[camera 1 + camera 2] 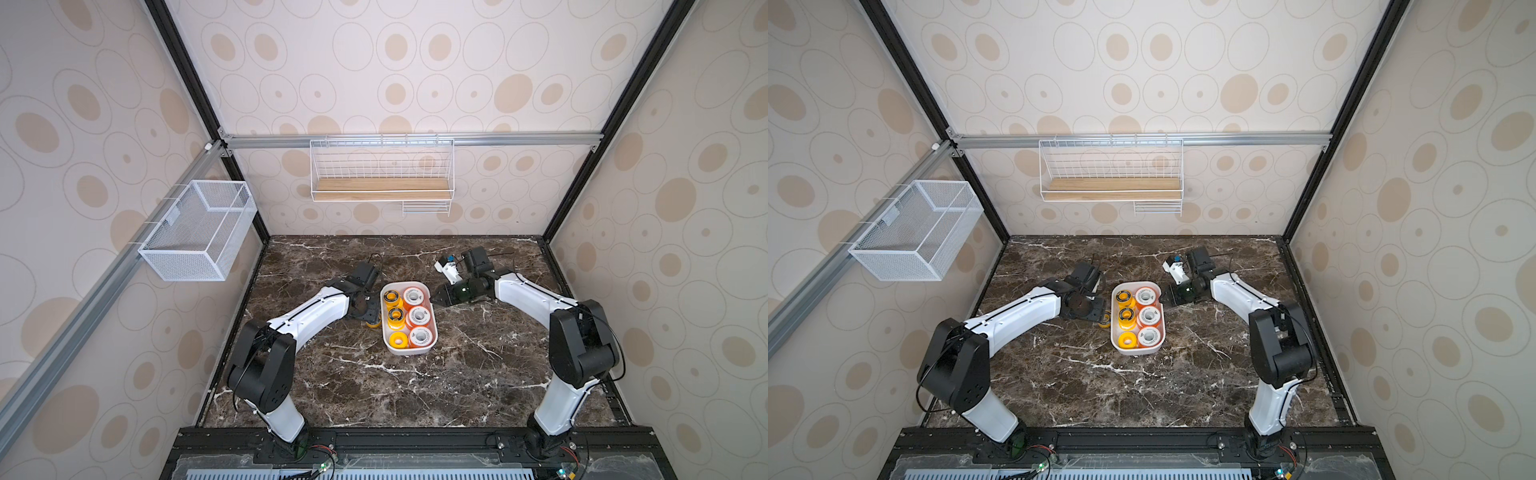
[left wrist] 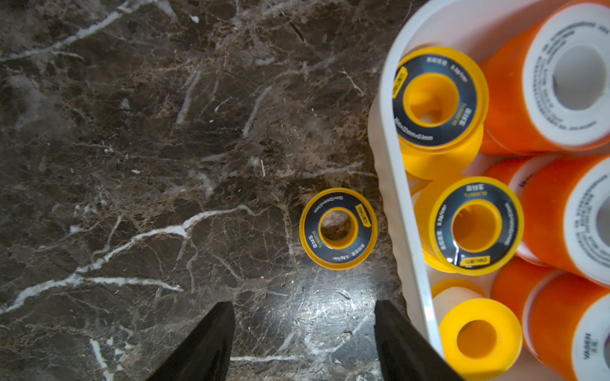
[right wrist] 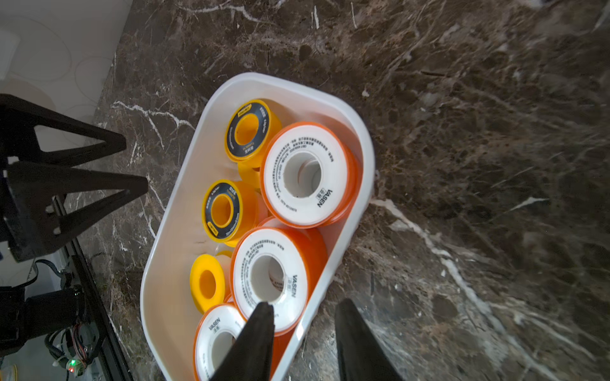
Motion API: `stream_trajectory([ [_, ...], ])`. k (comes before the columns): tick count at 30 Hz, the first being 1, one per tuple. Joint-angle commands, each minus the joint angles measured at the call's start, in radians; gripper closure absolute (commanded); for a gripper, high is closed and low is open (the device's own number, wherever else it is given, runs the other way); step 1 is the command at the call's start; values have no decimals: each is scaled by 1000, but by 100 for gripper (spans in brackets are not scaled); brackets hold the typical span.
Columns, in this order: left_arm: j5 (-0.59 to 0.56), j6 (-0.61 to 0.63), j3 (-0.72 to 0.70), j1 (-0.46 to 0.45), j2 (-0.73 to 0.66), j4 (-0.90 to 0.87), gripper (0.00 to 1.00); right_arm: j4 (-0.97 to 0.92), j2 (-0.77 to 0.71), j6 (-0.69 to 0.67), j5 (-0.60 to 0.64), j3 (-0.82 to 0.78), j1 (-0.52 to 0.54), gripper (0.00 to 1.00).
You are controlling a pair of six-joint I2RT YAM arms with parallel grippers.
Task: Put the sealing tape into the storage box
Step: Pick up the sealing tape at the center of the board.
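Dark brown marble with white veins makes up the tabletop (image 1: 457, 374), closed in by walls papered in beige ovals; a white wire-mesh basket (image 1: 199, 232) hangs on the left wall and a wire rack with a wooden board (image 1: 381, 174) on the far wall. Near the middle of the table sits the storage box (image 1: 411, 352), its long side running near to far. Most of the sealing tape lies flat inside it in two columns: three orange spools (image 1: 417, 316) with white faces on the right, and on the left two yellow spools with black rings (image 1: 391, 297) with a plain yellow spool (image 1: 399, 340) nearest the robot. The wrist views show more spools stacked beneath these. One loose spool (image 2: 338, 228), yellow with a black ring, lies flat on the marble just left of the box, beside its left wall; whether it touches the wall cannot be told. The left gripper (image 2: 303, 303) hangs over the table near this spool, its jaws spread wide with only bare marble between them. The right gripper (image 3: 305, 303) is at the box's far right corner, jaws a little apart and clasping nothing, one finger over an orange spool and one outside the wall.
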Motion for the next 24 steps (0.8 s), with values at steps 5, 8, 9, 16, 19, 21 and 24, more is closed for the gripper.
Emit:
stream_trajectory([
  [5,23,8,-16,18,-40,48,29,-181,85,22,84,102,8,60],
  [8,38,5,-24,25,-47,59,29,-201,106,20,103,127,17,59],
  [9,39,5,-26,26,-50,60,29,-211,115,18,104,139,18,59],
  [16,49,2,-35,32,-55,72,29,-234,154,18,121,183,44,59],
  [19,52,4,-37,32,-53,72,29,-238,164,21,127,201,50,59],
  [21,52,5,-36,31,-52,72,29,-241,174,26,141,209,53,59],
  [24,59,5,-32,32,-43,75,29,-256,200,38,165,233,56,60],
])
